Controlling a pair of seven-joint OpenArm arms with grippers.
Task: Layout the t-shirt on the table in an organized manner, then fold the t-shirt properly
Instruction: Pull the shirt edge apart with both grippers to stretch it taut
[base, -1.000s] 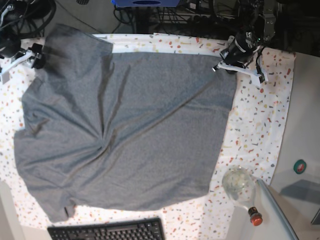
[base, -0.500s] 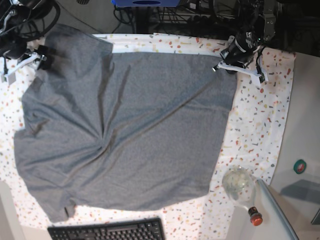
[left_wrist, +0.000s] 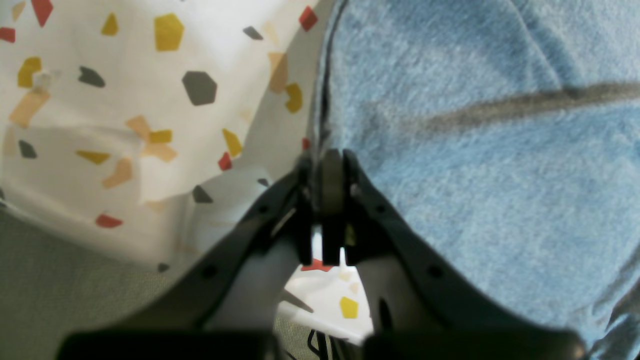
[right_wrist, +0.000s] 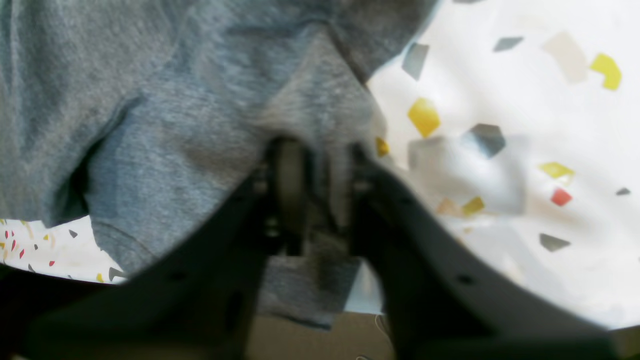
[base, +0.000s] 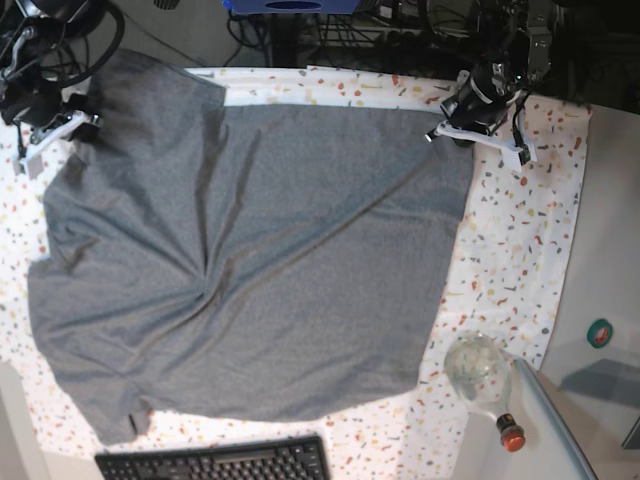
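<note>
The heather-grey t-shirt (base: 260, 260) lies spread over most of the speckled white table (base: 520, 240), with creases running to its middle left. My left gripper (base: 455, 130) is at the shirt's far right corner. In the left wrist view it (left_wrist: 325, 167) is shut on the shirt's edge (left_wrist: 475, 165). My right gripper (base: 75, 122) is at the shirt's far left corner. In the right wrist view it (right_wrist: 310, 165) is closing on a bunched fold of the shirt (right_wrist: 175, 140), which hangs down between the fingers. No neck label shows.
A black keyboard (base: 215, 462) lies at the near edge. A round glass bottle (base: 478, 368) with a red cap (base: 512, 437) lies at the near right. A green tape roll (base: 600, 332) sits on the plain grey side surface (base: 610, 250). Cables crowd the far edge.
My right gripper has moved a little to the right in the base view, and is closing on the shirt's far left corner. My left gripper has stayed where it was.
</note>
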